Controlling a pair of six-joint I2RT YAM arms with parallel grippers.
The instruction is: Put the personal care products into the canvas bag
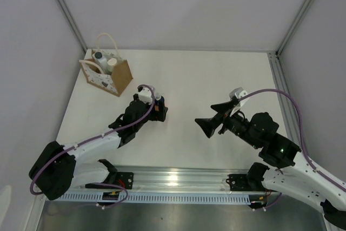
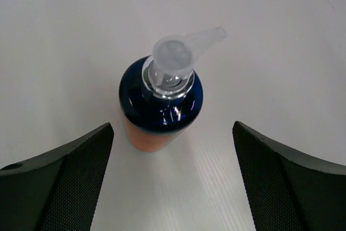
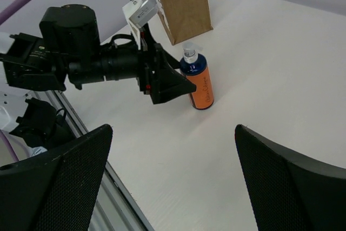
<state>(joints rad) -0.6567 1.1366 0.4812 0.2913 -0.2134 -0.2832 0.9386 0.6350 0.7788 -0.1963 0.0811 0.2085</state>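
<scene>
An orange bottle (image 3: 200,86) with a dark blue cap (image 2: 160,101) and a clear pump head stands upright on the white table. My left gripper (image 2: 173,125) hovers beside it, open, one finger on each side, neither touching it. In the top view the left gripper (image 1: 158,109) hides most of the bottle. The canvas bag (image 1: 120,77) stands at the far left with a dark-capped white bottle (image 1: 99,57) and a cream-white cylinder (image 1: 112,64) inside. My right gripper (image 1: 209,116) is open and holds nothing, to the right of mid-table.
The canvas bag (image 3: 186,12) stands just beyond the orange bottle in the right wrist view. A metal rail (image 1: 178,179) runs along the table's near edge. Grey walls close in the table at the back and on both sides.
</scene>
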